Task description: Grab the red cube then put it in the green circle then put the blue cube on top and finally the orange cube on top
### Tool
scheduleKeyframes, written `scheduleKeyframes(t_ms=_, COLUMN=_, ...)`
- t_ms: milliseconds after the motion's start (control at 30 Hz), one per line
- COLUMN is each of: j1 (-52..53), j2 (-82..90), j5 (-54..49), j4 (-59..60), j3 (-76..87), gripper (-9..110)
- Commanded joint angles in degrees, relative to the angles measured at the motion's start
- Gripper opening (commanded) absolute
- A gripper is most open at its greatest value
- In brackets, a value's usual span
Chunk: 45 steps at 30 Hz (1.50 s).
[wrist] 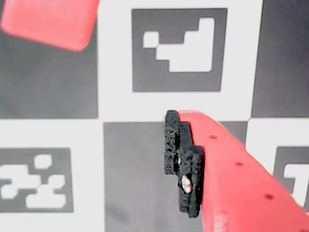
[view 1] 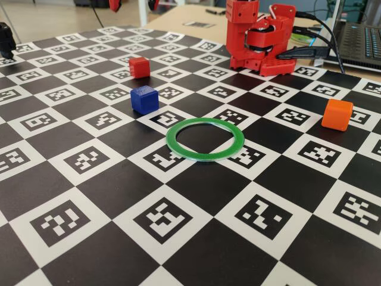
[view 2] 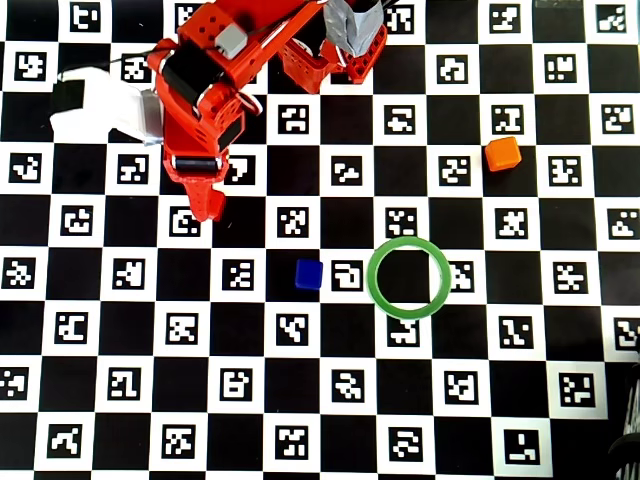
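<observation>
The pincer (view 2: 210, 205) hangs above the checkered worktop (view 2: 150, 330), near the upper left part of the overhead view, and it points down toward the board. In the wrist view only one red finger with a black pad (wrist: 183, 164) is visible, so I cannot tell if the pincer is apart or together. Nothing is seen between its fingers.

The red cube (wrist: 50, 21) is close to the pincer. In the wrist view it sits at the top left corner, a little apart from the pad and not touching it. In the fixed view the same cube (view 1: 139, 67) stands on the board, far from the camera. In the overhead view the arm covers it.

The blue cube (view 2: 309, 274) stands further from the pincer, lower and to the right in the overhead view. The green circle (view 2: 409, 277) lies just beyond the blue cube, on the same line, with one white marker square between them. The circle is flat on the worktop and its centre is bare.

The orange cube (view 2: 503, 153) is the most distant thing from the pincer, well apart on the right side of the overhead view, higher than the circle. All three cubes rest on the worktop, each one alone.
</observation>
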Motion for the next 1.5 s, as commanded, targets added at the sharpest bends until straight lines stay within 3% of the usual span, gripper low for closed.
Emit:
scheduleKeyframes(t_ms=0, j1=-0.7, j2=0.6, j5=-0.3, j4=-4.7, j3=2.5, gripper=42)
scheduleKeyframes(t_ms=533, j1=-2.5, j2=-8.4, j5=0.2, j4=-23.8, j3=12.4, gripper=44)
scheduleKeyframes(t_ms=1067, j1=-3.0, j2=-12.2, j5=3.0, j4=-26.9, j3=13.0, gripper=44)
scheduleKeyframes(t_ms=1467, j1=-4.2, j2=-12.0, j5=11.8, j4=-26.7, j3=13.1, gripper=44)
